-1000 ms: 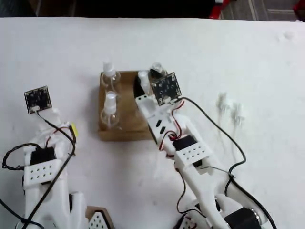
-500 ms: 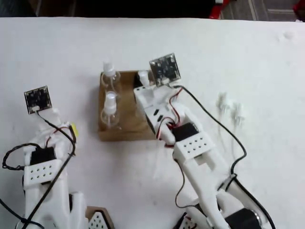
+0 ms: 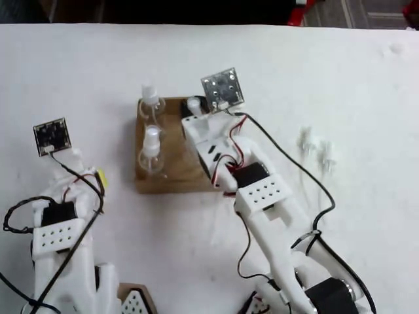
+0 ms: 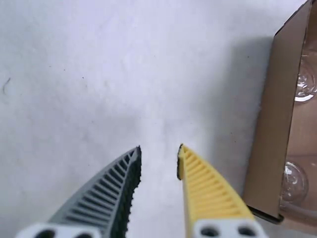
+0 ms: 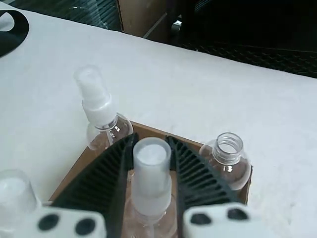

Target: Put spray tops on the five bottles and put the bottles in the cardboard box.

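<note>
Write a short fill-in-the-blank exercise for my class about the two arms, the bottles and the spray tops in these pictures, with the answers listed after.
1. The left gripper hangs ___ over the table, holding nothing.
2. One bottle in the cardboard box has no ___ on it.
3. The right gripper has ___ fingers shut on a capped bottle.
4. ___ loose spray tops lie on the table outside the box.

Answers: open; spray top; black; two.

no writing, label, brand, number or sign can be read on the bottles [image 3: 151, 149] or the cardboard box [image 3: 171, 179].
</note>
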Controlling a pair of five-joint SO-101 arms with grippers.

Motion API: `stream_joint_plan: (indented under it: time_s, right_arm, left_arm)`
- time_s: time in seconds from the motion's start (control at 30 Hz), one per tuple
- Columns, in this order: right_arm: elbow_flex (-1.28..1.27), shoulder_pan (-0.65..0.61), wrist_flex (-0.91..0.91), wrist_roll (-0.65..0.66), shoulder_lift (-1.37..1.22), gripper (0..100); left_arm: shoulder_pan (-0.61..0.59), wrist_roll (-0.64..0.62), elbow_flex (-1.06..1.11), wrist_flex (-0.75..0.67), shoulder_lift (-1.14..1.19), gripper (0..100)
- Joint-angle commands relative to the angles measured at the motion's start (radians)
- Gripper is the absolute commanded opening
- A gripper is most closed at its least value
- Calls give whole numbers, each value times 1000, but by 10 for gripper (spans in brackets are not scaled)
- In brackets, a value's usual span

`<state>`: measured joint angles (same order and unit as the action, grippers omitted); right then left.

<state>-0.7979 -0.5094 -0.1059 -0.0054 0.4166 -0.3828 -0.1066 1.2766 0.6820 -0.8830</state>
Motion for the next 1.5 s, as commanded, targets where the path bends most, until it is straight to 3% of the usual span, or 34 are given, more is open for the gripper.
stream_joint_plan:
  time_s: [0.0, 0.17, 0.33, 0.53, 1.03, 1.27, 1.47]
  right_arm:
    - [46, 12, -1, -2, 4, 15]
    - [41, -1, 21, 146, 4, 15]
    - [-63, 2, 216, 173, 1, 15]
    - [-164, -1, 337, 173, 4, 15]
    - [-184, 10, 174, 166, 156, 15]
    - [-203, 35, 254, 51, 31, 15]
    - [-203, 38, 321, 32, -50, 15]
  left_arm:
    - [13, 9, -5, -31, -12, 120]
    - [13, 9, -5, -31, -12, 120]
    - [13, 9, -5, -31, -12, 120]
    - [13, 9, -5, -31, -12, 120]
    - [13, 9, -5, -31, -12, 120]
    - [13, 9, -5, -31, -12, 120]
    - [12, 9, -5, -31, -12, 120]
